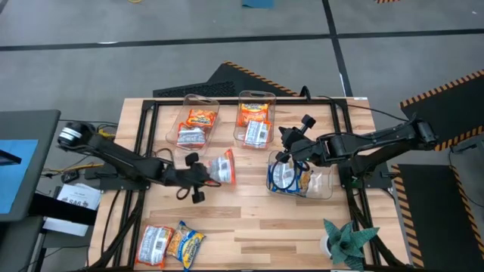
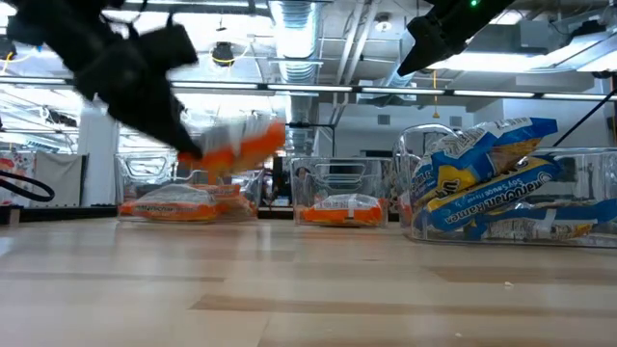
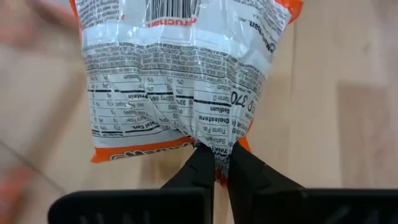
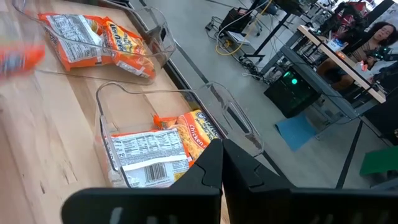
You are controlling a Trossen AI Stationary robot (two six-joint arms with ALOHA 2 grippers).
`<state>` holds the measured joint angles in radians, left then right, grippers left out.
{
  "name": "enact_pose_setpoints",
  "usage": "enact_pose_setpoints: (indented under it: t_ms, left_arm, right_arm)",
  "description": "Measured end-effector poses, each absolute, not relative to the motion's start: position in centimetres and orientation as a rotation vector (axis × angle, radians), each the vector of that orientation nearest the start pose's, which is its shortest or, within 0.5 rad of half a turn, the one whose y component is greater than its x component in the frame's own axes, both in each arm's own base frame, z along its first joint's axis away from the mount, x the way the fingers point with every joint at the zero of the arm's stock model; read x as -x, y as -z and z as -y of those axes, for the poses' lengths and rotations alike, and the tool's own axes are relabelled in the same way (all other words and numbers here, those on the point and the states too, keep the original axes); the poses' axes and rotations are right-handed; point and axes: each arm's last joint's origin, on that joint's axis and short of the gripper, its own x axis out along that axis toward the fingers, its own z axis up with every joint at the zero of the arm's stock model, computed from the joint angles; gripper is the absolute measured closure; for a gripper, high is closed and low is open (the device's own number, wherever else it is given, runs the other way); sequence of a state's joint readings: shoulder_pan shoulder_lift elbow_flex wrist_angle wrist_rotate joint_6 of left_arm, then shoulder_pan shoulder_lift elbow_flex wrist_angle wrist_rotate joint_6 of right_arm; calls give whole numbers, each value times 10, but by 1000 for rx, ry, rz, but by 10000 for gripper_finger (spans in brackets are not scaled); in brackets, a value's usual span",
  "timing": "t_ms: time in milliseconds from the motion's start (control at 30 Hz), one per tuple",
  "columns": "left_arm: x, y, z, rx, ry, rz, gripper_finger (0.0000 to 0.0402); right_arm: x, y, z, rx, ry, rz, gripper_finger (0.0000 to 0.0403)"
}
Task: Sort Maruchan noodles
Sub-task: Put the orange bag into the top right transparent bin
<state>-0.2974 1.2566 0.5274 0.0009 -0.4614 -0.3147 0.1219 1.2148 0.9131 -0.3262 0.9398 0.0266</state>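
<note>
Risk lies first in the thin grip: the left gripper, over the middle of the table, pinches an orange packet only by its crimped end, so it hangs loose and can slip or swing past a bin rim. Two orange bins wait at the far edge; choosing wrongly would mix the sorts. The right gripper, fingers together and empty, hovers near the blue bin at the right edge. Two packets lie at the near left corner.

Two bins line the table's far edge; a third bin stands by the right edge. Middle planks lie bare; two packets occupy the near-left corner, a plant the near-right.
</note>
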Motion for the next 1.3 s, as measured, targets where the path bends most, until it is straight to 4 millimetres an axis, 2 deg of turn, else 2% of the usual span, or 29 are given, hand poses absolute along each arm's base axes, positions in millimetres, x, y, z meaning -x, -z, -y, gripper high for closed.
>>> enact_pose_setpoints:
  t_ms: [133, 300, 433, 633, 833, 1100, 1300]
  left_arm:
    - [-216, -202, 47, -49, -301, -506, 399]
    - [-217, -227, 18, -176, -422, -371, 401]
    - [-225, -234, -16, -200, -424, -308, 401]
    - [-239, -234, -70, -115, -397, -302, 401]
    - [-281, -242, -104, -176, -382, -352, 401]
    - [-347, -238, -155, -222, -408, -594, 401]
    - [-374, -228, -184, -234, -433, -685, 368]
  right_arm:
    - [-250, -286, -7, 300, 797, -541, 381]
    - [-251, -287, -7, 289, 799, -523, 381]
    - [-251, -288, -7, 288, 799, -520, 381]
    - [-251, -288, -7, 288, 799, -520, 381]
    - [-251, -287, -4, 285, 811, -523, 381]
    - [-250, -286, -4, 295, 809, -540, 381]
    - [-249, -285, -4, 306, 809, -560, 381]
